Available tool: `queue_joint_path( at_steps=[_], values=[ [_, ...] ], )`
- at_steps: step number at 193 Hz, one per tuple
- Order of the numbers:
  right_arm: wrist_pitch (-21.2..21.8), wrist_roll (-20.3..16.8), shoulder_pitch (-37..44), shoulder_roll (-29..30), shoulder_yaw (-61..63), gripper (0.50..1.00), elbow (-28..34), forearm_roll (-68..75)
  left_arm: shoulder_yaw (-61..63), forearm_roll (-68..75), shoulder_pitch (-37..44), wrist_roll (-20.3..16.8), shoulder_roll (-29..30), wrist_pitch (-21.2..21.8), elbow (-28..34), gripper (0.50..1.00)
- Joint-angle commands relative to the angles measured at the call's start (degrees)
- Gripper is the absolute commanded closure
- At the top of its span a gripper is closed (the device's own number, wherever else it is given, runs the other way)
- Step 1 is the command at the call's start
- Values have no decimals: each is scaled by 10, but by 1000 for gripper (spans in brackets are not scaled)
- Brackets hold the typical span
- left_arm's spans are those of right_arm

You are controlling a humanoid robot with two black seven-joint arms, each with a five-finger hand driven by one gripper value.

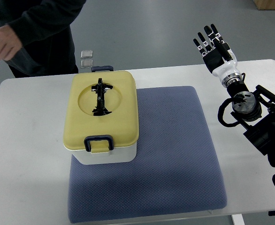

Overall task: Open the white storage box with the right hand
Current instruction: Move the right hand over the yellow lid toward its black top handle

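While lidded, box [101, 117], right hand [214, 47] apart

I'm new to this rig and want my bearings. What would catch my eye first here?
The storage box with its closed yellow lid stands left of centre, on the left edge of a blue mat. The right robot hand, fingers spread and holding nothing, hangs at upper right, well away from the box. A person stands behind the table's far-left corner.

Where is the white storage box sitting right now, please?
In the top view, the white storage box sits left of centre on the blue mat's left edge, far from the raised right hand.
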Motion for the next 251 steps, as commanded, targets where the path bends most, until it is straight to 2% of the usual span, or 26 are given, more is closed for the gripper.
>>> queue_joint_path(
  at_steps=[1,64,96,122,153,185,222,251],
  values=[
    [0,0,0,-1,2,570,-1,0,3,1,0,0,0,0,0,500],
    [1,0,9,-7,-2,570,0,-1,-1,-1,0,0,0,4,0,500],
    [-3,-2,67,-30,-18,570,1,-29,0,0,0,0,0,4,-1,500],
    [-4,-3,156,-65,-119,570,3,-105,0,0,0,0,0,4,-1,500],
    [8,-5,286,-101,-300,572,6,-229,0,0,0,0,0,4,-2,500],
    [54,-5,409,-105,-463,570,26,-457,0,0,0,0,0,4,-4,500],
    [59,1,510,-101,-591,570,116,-696,0,0,0,0,0,4,-2,500],
    [49,18,570,-80,-673,570,163,-788,0,0,0,0,0,4,-3,500]
  ],
)
